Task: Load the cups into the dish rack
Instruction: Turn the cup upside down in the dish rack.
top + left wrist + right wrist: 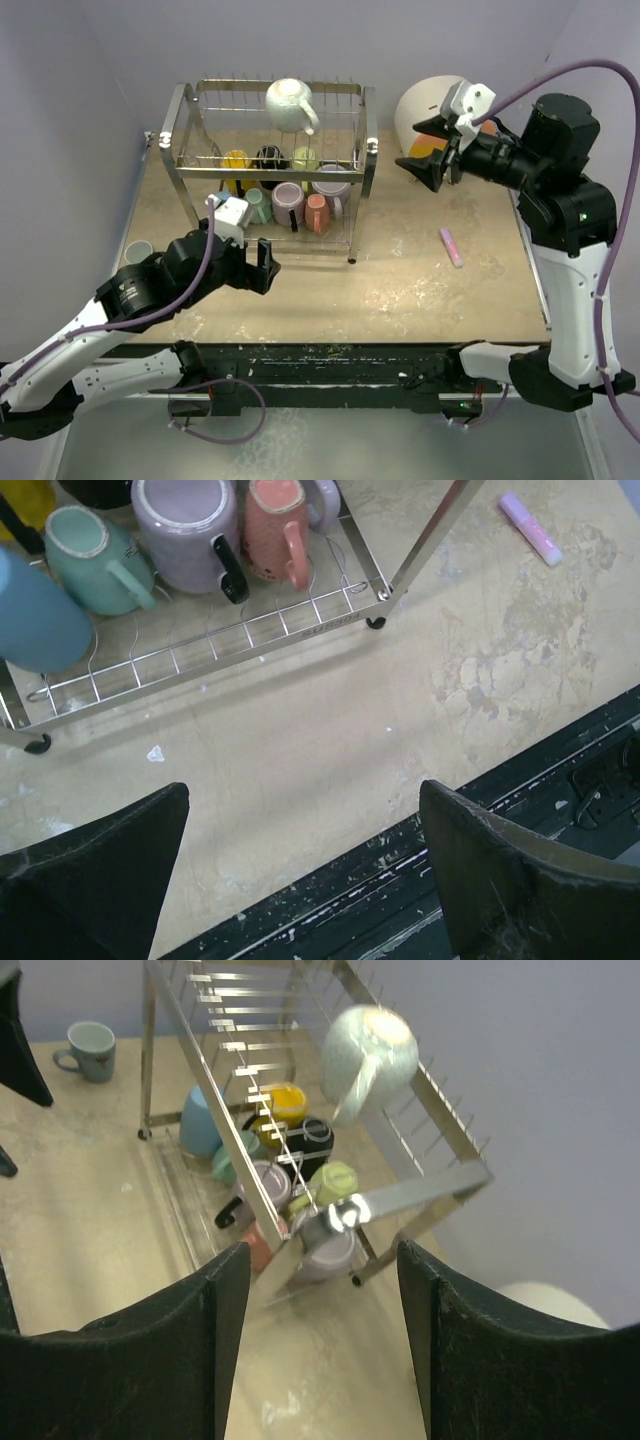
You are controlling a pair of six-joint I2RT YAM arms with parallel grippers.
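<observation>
The silver wire dish rack (368,150) stands at the back left. A white cup (290,103) rests on its top tier. Its lower tier holds yellow (237,160), black (271,157), pale green (305,158), lavender (332,185), purple (288,203), salmon (317,212) and teal (258,205) cups. A grey-blue cup (137,252) stands on the table left of the rack. My left gripper (262,270) is open and empty, just in front of the rack. My right gripper (420,147) is open and empty, raised to the right of the rack.
A pink stick (451,247) lies on the table right of the rack. A rounded cream-and-orange box (430,110) stands at the back right, behind my right gripper. The table's black front edge (480,810) runs under my left arm.
</observation>
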